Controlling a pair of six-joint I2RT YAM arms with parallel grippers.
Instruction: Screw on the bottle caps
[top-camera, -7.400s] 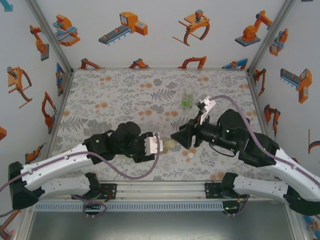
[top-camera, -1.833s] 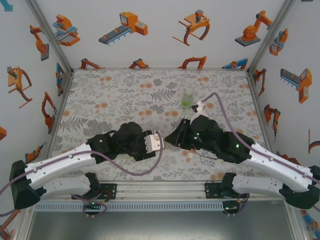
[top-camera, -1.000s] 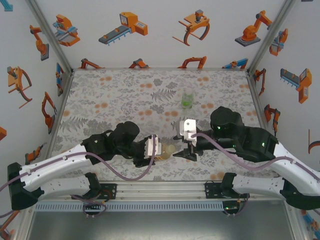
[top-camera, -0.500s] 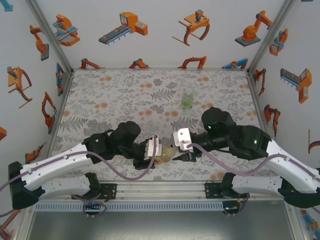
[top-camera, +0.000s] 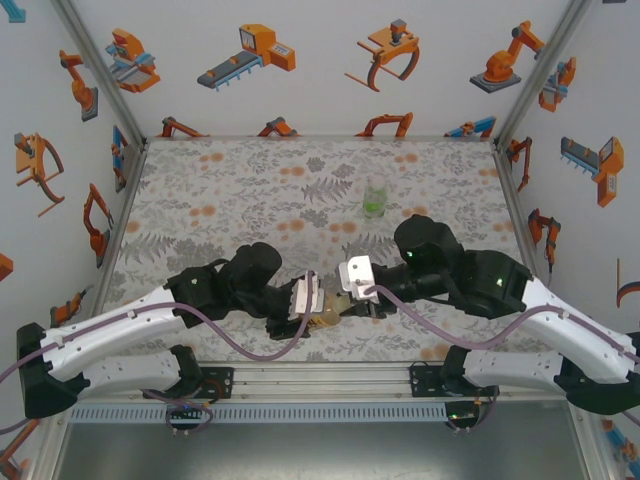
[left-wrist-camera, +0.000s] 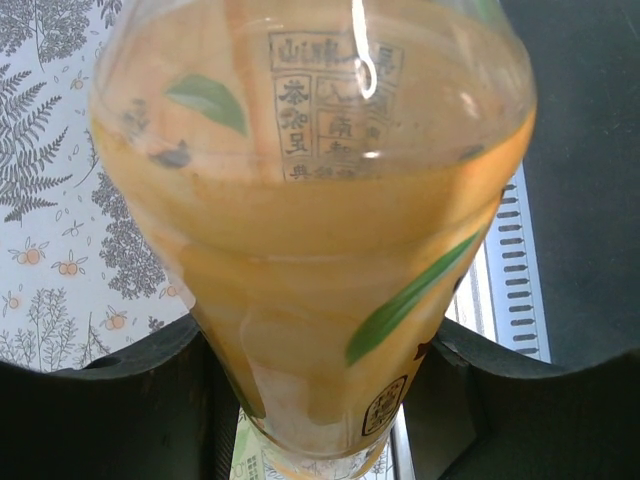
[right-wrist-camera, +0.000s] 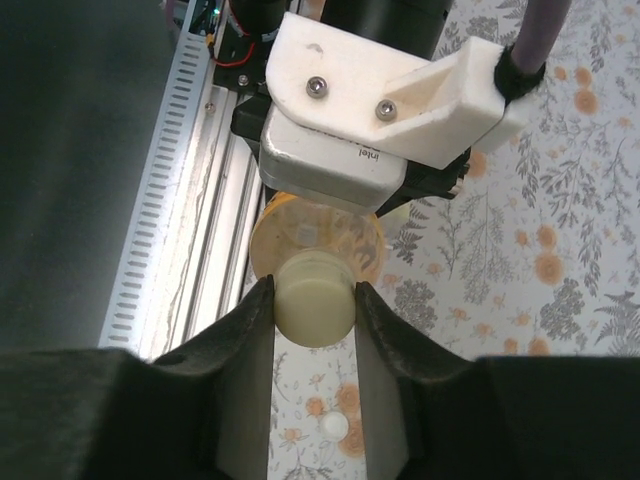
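Bottle caps were mostly work ahead of us, we judged: at best the first one was under way.

In the top view, the yellow-orange bottle (top-camera: 325, 318) was held lying over between the two arms near the front of the bench (top-camera: 220, 200), with the left jaws around its body and the right jaws at its mouth. The green-labelled bottle (top-camera: 375, 197) stood well apart toward the back, too small for us to tell whether it was capped. The bench wore a grey floral print with orange blotches, inside white walls (top-camera: 300, 60) printed with orange robot drawings.

From the left wrist, the left jaws were clamped tight on either side of the bottle, whose label showed green leaves and printed characters.

From the right wrist, the right jaws pinched a pale cap (right-wrist-camera: 313, 298) against the bottle's mouth. We could not tell whether the thread had caught. A loose white cap (right-wrist-camera: 333, 426) lay on the bench below.
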